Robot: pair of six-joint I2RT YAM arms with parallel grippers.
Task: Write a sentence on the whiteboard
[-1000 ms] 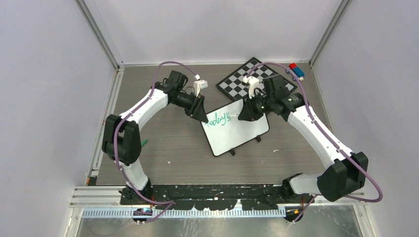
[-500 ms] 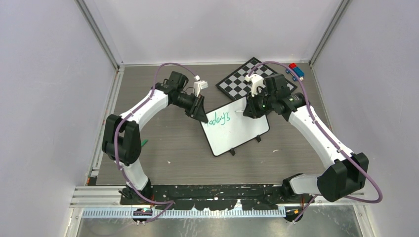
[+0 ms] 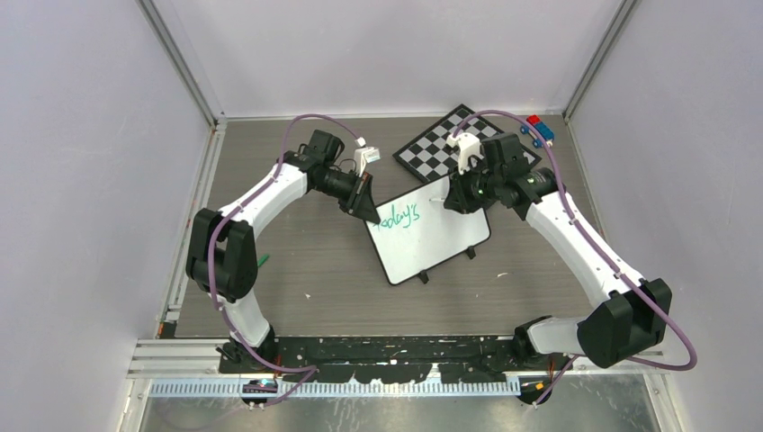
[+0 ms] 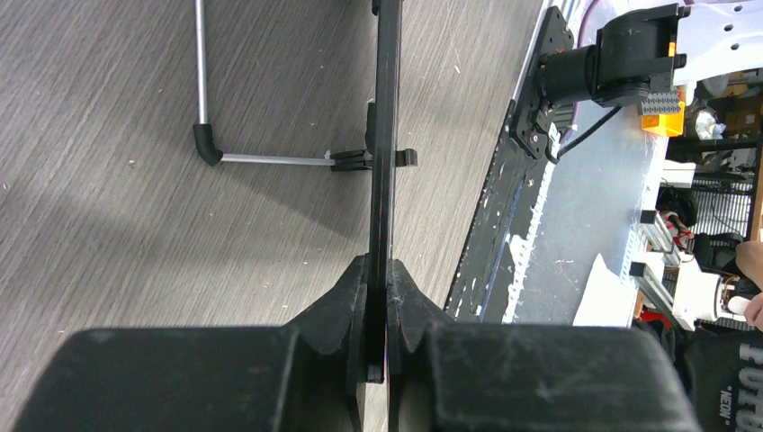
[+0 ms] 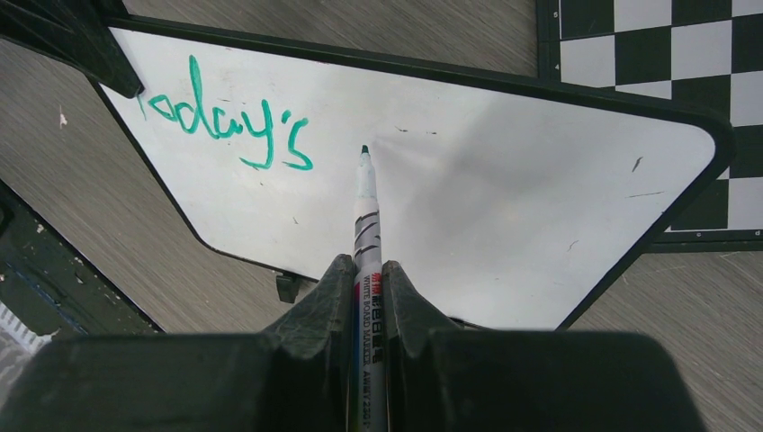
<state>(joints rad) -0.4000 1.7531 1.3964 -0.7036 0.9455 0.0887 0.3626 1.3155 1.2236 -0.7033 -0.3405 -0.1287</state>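
Whiteboard [image 5: 504,180] glossy, round-cornered; left pincer [image 4: 378,274] clamps its thin dark edge, right pincer [image 5: 367,283] grips slim marker [image 5: 366,211].

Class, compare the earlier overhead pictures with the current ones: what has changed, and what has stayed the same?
The left gripper closed on the left edge of the whiteboard. The right gripper, shut on the marker, drew back slightly toward the chessboard. The whiteboard and the word "today's" stayed as they were.
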